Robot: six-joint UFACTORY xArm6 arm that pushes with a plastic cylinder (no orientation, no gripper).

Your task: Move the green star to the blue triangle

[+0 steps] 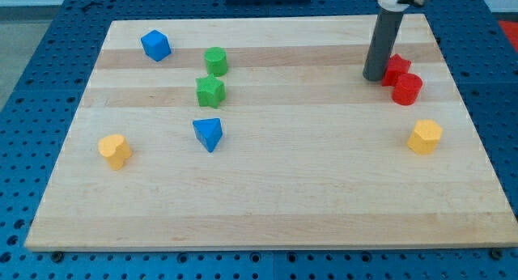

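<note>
The green star (210, 91) lies left of the board's middle, toward the view's top. The blue triangle (208, 133) lies just below it, a small gap apart. My tip (374, 78) is far off at the view's upper right, touching or nearly touching the left side of a red block (396, 69). The tip is well to the right of both the green star and the blue triangle.
A green cylinder (215, 61) stands just above the star. A blue cube (155, 45) is at upper left. A red cylinder (407, 89) sits below the red block. A yellow block (115, 150) is at lower left, a yellow hexagon (425, 137) at right. The wooden board (275, 207) ends close to them.
</note>
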